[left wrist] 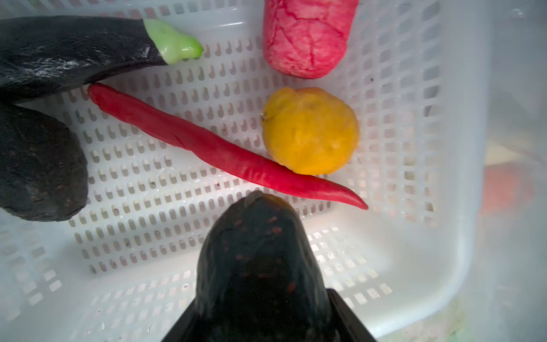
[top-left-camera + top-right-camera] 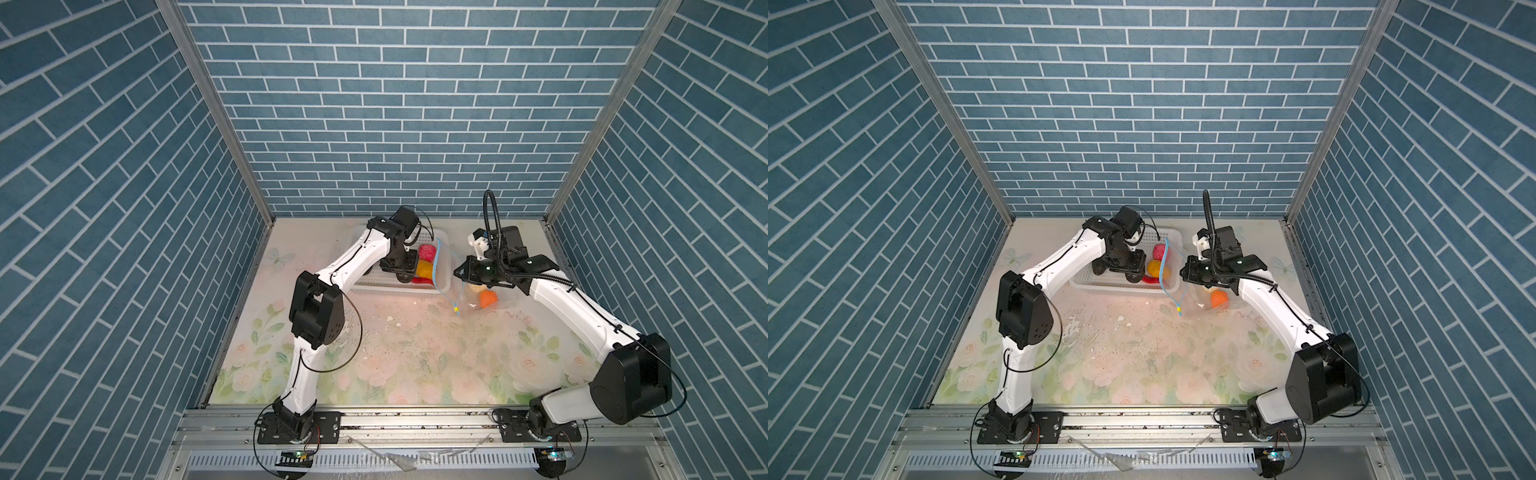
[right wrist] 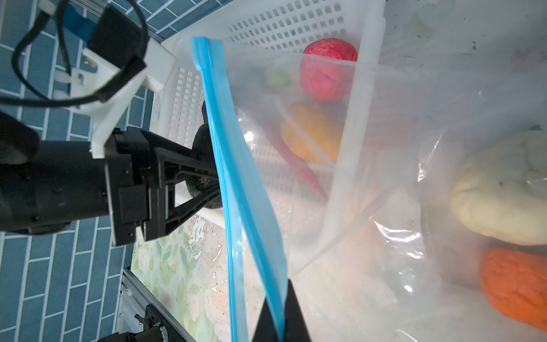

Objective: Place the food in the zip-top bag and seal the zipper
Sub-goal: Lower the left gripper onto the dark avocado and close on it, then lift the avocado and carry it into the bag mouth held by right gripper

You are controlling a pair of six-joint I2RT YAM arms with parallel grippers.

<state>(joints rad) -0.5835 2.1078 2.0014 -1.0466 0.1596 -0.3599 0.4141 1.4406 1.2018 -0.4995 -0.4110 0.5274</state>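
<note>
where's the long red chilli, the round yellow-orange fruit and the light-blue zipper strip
long thin red toy chilli (image 1: 219, 148), left wrist view, middle of its body
round yellow-orange toy fruit (image 1: 310, 130), left wrist view, centre of its skin
long light-blue plastic zipper strip (image 3: 233, 183), right wrist view, about midway along its length

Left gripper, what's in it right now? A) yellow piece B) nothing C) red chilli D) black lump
D: in the left wrist view a black lump sits between the fingers of the left gripper above the white basket, while the red chilli and the yellow piece lie loose on the basket floor.
</note>
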